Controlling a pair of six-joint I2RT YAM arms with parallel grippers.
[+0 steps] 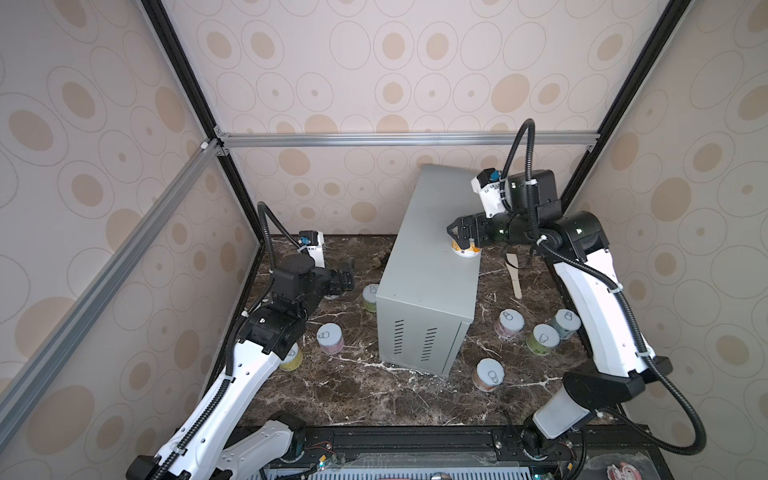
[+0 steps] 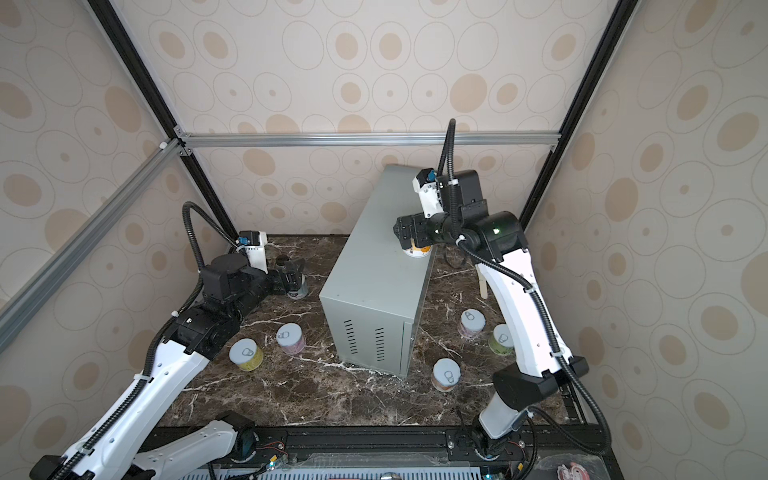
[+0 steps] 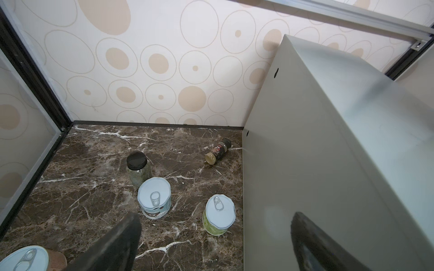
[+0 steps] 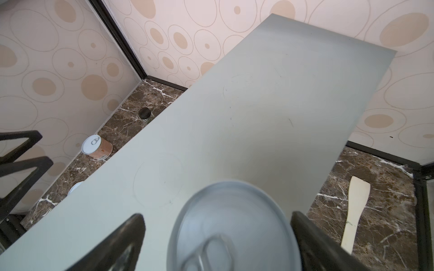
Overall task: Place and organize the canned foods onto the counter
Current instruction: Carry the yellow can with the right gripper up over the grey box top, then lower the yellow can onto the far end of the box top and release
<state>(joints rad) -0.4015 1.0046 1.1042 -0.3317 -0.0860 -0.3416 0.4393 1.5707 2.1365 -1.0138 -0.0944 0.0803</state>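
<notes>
The right hand point(image 1: 459, 237) reaches over the flat top of the tall light-grey metal box point(image 1: 424, 208), its fingers spread to either side of a short round tin with a silver pull-tab lid and an orange-and-white label point(image 1: 467, 251). That tin stands upright on the box top, near its right edge. In the right wrist view a gap shows between one finger and the lid, while the other finger sits right at the rim.

The left hand point(image 2: 293, 274) hangs well above the far left of the dark brown marble table point(image 1: 374, 395). It is spread wide with nothing between its fingers, and a white-and-blue tin point(image 3: 154, 197) stands on the table below it. A green tin point(image 1: 370, 297) stands just beside the box's left wall.

More tins stand on the table: a pink tin point(image 1: 330, 337) and a yellow tin point(image 1: 291, 360) on the left, and a second pink tin point(image 1: 510, 324), a second green tin point(image 1: 543, 338), a pale blue tin point(image 1: 566, 323) and an orange tin point(image 1: 489, 375) on the right. A pale wooden spatula point(image 1: 514, 274) lies right of the box.
</notes>
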